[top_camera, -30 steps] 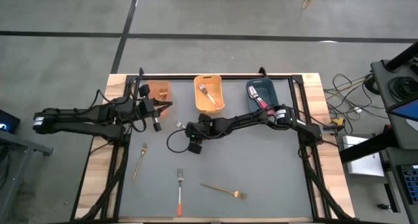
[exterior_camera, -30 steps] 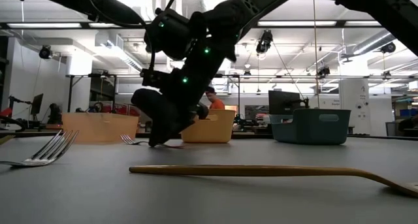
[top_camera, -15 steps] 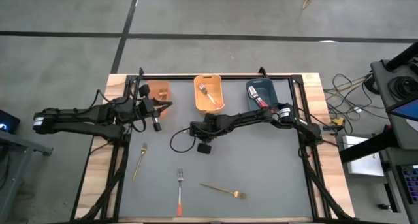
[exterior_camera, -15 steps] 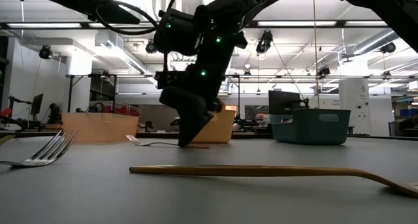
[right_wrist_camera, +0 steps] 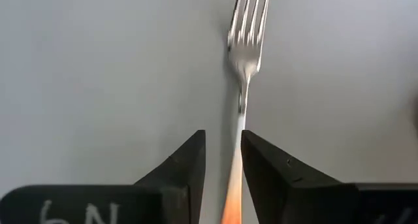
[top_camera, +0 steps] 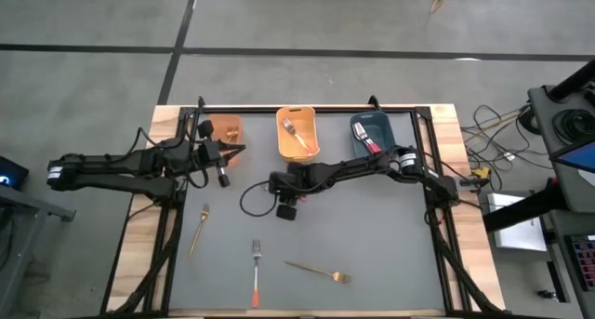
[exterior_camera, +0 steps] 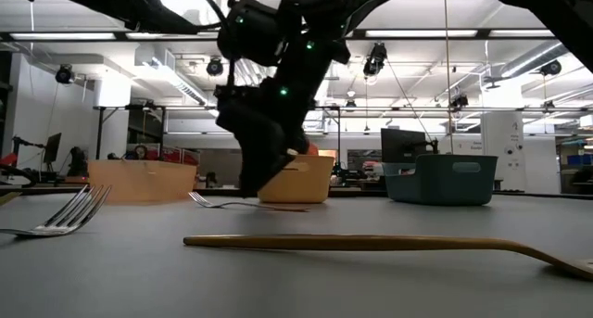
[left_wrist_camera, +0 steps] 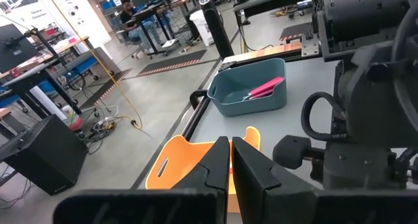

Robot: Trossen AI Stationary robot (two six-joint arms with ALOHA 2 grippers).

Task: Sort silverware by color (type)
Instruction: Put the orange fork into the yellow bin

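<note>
An orange-handled, silver-tined fork lies on the grey mat near its middle, tines slightly raised. My right gripper hovers just above it, slanting down and open. Its fingers stand on either side of the fork's handle, and a gap shows beside the handle. My left gripper is shut on nothing and waits by the tan bin at the far left. Loose on the mat lie a gold fork, another orange-handled fork and a second gold fork.
Three bins stand along the far edge. Beside the tan one are an orange bin holding a fork and a blue bin holding pink-handled forks. A black frame rail runs behind them. In the low view, one gold fork lies close in front.
My right gripper has risen off the mat and shifted a little toward the table's right edge, tipping less steeply. The orange-handled fork under it has slid slightly the same way and still lies on the mat.
</note>
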